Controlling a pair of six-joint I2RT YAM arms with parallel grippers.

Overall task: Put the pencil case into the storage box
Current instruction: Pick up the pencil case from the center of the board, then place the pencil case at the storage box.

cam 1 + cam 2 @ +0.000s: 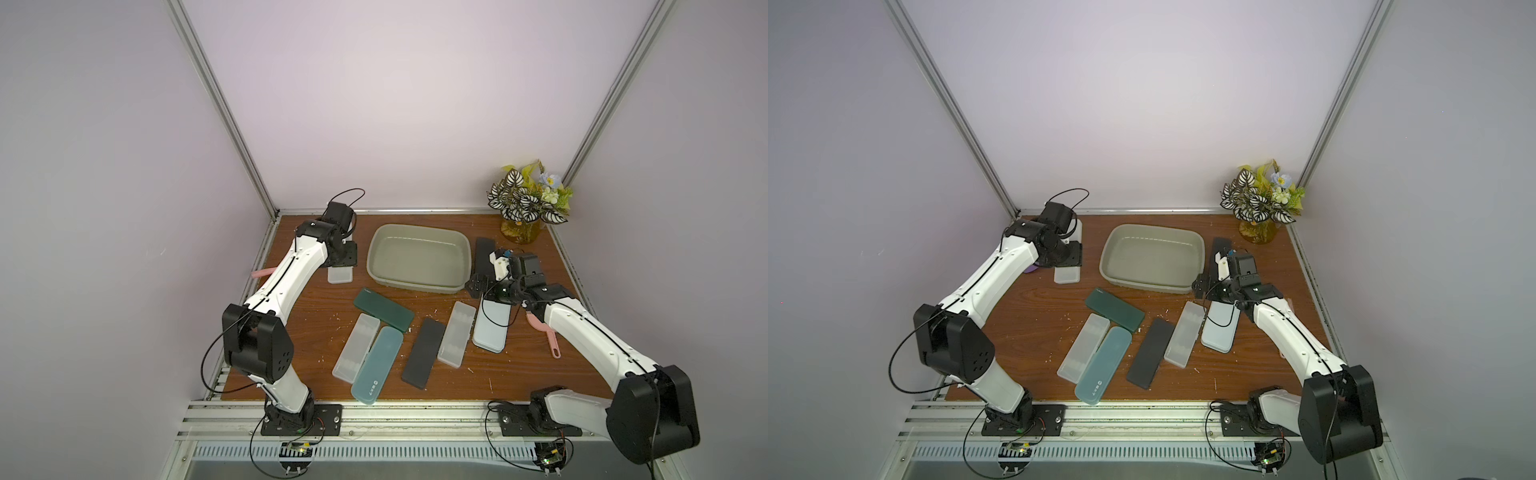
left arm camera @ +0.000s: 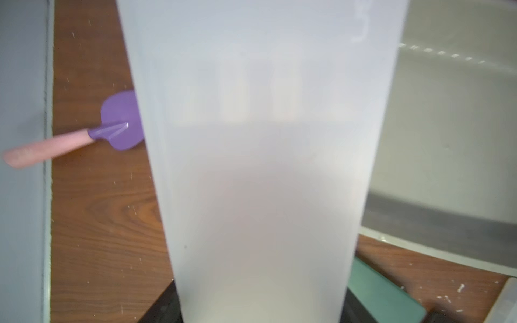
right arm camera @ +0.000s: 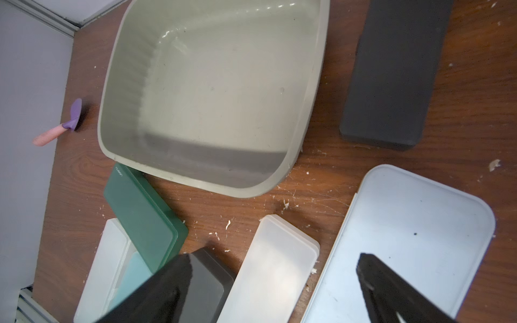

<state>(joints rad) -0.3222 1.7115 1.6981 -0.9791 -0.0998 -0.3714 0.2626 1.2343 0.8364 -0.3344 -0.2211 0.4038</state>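
The left gripper (image 1: 341,262) pinches a frosted pencil case (image 1: 340,275) just beside one short end of the storage box (image 1: 415,287). The right gripper (image 3: 275,260) hangs spread near the opposite end.

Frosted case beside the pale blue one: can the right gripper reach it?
Probably yes: the right gripper hangs open over the frosted case, whose top is bare, though the pale blue case lies close.

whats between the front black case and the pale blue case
A frosted clear pencil case lies there, seen in both top views.
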